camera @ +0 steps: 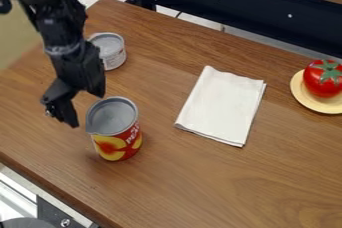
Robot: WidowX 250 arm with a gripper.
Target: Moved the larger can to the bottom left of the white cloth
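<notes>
The larger can point(118, 139), red and yellow with a grey top, stands upright on the wooden table, left of the white cloth point(222, 106). My gripper point(84, 109) hangs just to the upper left of this can, open, its two fingertips apart and nothing between them. The cloth lies flat and folded near the middle of the table, with a stretch of wood between it and the can.
Behind the gripper stands a smaller can point(112, 54) with a pale label. A tomato point(323, 78) sits on a yellow plate point(302, 98) at the right edge. The table's front edge point(50, 189) runs along the lower left.
</notes>
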